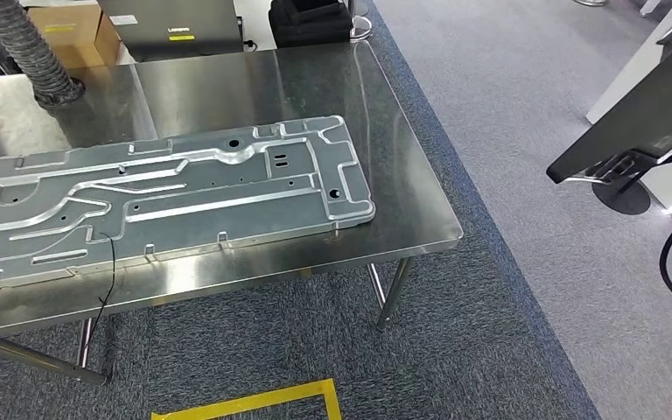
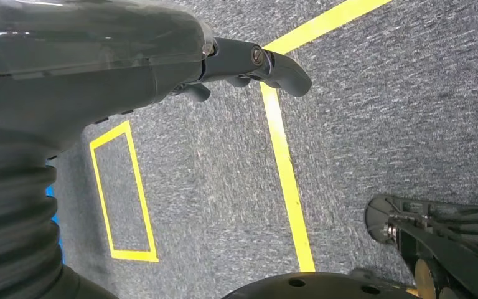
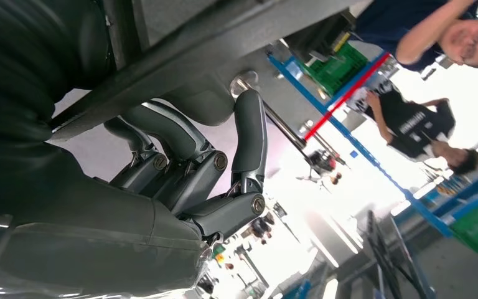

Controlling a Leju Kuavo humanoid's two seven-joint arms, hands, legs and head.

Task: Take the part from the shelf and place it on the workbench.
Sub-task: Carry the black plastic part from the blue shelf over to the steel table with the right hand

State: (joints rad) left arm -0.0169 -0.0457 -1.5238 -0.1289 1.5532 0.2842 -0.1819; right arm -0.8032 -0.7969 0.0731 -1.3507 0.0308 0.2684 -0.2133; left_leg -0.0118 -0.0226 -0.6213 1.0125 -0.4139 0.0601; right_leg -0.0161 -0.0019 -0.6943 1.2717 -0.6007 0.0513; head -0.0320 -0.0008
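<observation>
A dark part (image 1: 639,131) is gripped by the right hand (image 3: 187,180) — not yet set on the table (image 1: 420,219); the left hand (image 2: 249,65) hangs open, holding nothing.

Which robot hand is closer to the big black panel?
The right. The right hand grips the black panel, fingers curled against its flat face. The left hand hangs over the grey carpet beside yellow tape lines, away from the panel.
</observation>
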